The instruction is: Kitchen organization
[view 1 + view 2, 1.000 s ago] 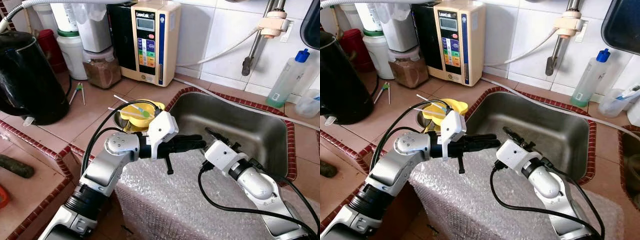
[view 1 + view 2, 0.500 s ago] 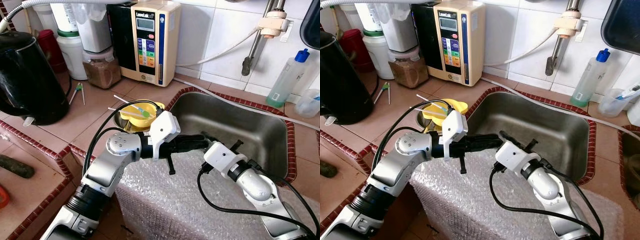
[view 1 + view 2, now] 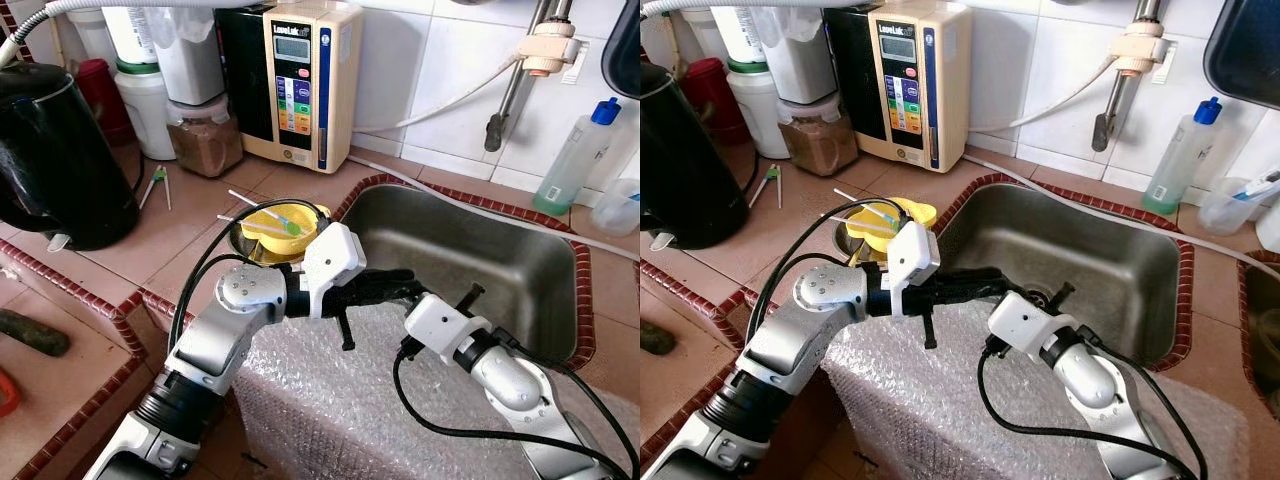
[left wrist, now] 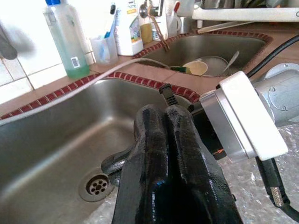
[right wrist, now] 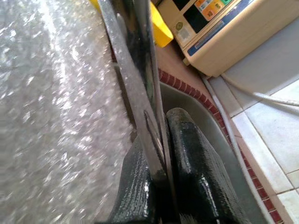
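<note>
From the left eye view, both arms reach over the sheet of bubble wrap (image 3: 330, 400) draped at the front edge of the steel sink (image 3: 560, 275). The left gripper (image 3: 400, 287) points across toward the basin, and the right gripper (image 3: 425, 290) meets it at the sink's near rim, their tips almost touching. Behind the left wrist sits a yellow bowl (image 3: 270, 222) inside a metal one, with sticks lying across it.

The right eye view gives the same scene; a black kettle (image 3: 680, 170) and a beige water machine (image 3: 915, 75) stand on the tiled counter, well apart from the arms.

In the left wrist view, its two black fingers (image 4: 163, 154) are pressed together with nothing between them, aimed over the basin near the drain (image 4: 97, 185).

The right wrist view is the telling one: that pincer is clenched on a thin dark blade-like strip (image 5: 135, 84), running out past the fingertips above the bubble wrap. What the strip is, I cannot tell.

It looks like a handling step at the sink's edge. Next, the right arm needs a steady carry to wherever the strip belongs, keeping clear of the left fingers.
</note>
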You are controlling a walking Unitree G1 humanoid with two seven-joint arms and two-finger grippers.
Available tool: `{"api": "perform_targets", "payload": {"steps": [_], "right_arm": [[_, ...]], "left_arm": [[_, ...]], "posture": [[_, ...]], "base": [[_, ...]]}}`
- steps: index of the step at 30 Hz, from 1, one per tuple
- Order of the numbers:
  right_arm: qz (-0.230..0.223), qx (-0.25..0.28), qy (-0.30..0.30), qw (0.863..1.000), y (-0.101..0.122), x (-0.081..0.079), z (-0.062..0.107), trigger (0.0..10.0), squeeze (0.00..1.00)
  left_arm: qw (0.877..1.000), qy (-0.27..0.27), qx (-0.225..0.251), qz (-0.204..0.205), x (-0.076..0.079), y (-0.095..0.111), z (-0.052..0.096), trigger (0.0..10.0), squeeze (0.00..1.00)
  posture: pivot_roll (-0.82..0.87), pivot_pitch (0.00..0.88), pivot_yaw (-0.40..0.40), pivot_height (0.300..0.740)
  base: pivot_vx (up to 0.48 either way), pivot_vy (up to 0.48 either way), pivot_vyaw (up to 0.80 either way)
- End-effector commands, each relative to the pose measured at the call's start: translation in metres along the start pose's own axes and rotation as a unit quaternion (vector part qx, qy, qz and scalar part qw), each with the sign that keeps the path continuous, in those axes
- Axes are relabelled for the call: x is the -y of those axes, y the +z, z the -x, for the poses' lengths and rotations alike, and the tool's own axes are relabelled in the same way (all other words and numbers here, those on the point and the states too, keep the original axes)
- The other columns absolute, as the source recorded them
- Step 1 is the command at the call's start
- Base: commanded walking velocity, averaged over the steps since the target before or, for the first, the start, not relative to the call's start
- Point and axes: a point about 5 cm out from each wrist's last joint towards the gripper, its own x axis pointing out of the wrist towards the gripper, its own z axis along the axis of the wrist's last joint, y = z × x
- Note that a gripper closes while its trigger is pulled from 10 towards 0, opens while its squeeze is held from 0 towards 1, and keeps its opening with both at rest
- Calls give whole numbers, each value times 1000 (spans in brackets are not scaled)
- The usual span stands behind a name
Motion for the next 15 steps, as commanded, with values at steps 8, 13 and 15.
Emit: {"api": "perform_targets", "payload": {"steps": [8, 13, 15], "right_arm": [[5, -24, -50, 998, -10, 24, 10, 0, 0], [14, -29, -63, 998, -12, 31, 11, 0, 0], [18, -32, -67, 997, -13, 33, 12, 0, 0]], "left_arm": [[997, 68, 7, 20, -15, -4, 9, 10000, 1000], [994, 105, 24, 21, -24, -1, 12, 10000, 1000], [992, 121, 23, 14, -27, -3, 14, 10000, 1000]], "posture": [[41, 0, 39, 740], [44, 0, 41, 740], [44, 0, 41, 740]], "base": [[0, 0, 0], [0, 0, 0], [0, 0, 0]]}}
